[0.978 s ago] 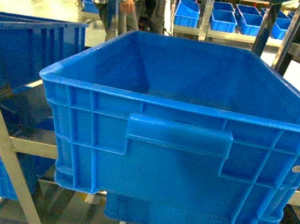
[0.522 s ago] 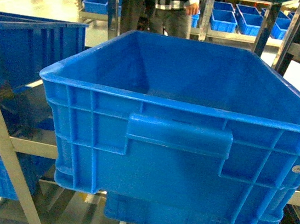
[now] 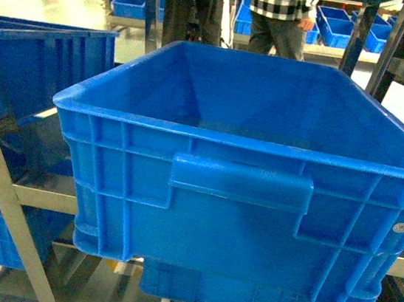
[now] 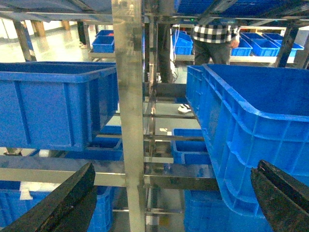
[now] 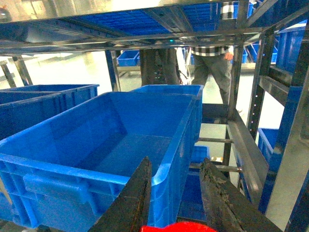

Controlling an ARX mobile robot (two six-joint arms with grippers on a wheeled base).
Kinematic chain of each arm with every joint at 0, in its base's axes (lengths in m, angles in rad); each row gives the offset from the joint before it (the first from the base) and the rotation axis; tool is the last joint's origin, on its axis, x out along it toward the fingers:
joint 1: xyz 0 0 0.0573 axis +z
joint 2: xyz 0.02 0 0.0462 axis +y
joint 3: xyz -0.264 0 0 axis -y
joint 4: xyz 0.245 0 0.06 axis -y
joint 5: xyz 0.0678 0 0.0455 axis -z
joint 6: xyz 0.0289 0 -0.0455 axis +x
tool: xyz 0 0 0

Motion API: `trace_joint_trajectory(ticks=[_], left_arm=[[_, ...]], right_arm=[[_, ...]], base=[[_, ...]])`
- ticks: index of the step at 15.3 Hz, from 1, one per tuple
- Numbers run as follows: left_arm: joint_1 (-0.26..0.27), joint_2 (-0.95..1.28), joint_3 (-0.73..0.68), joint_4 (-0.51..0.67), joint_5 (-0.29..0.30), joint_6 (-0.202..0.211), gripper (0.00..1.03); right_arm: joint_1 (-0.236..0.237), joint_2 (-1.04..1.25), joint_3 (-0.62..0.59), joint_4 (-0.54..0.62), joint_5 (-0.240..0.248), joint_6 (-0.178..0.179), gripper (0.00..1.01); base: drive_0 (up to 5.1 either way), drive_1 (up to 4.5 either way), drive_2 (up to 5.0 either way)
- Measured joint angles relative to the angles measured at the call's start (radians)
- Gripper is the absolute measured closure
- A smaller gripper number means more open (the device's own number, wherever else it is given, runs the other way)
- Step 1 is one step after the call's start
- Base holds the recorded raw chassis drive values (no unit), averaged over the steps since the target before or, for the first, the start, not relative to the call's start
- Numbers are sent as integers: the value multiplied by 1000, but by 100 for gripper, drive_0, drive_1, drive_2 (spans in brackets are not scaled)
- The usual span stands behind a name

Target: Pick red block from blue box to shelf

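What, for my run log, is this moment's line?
left gripper: open | right gripper: shut on red block | ahead: crate on shelf

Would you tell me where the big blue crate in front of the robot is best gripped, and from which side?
On the blue crate, probably grip the handle bar on its near wall, coming from the front and hooking under its lip: it juts out from the ribbed wall, and nothing blocks that side.
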Motion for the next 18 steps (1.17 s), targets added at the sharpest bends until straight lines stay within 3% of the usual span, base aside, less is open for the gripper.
trace_joint_trajectory(ticks=[18], left_arm=[[0,0,0,0,0,0,5]], right_arm=[[0,0,0,0,0,0,75]], base=[[0,0,0]])
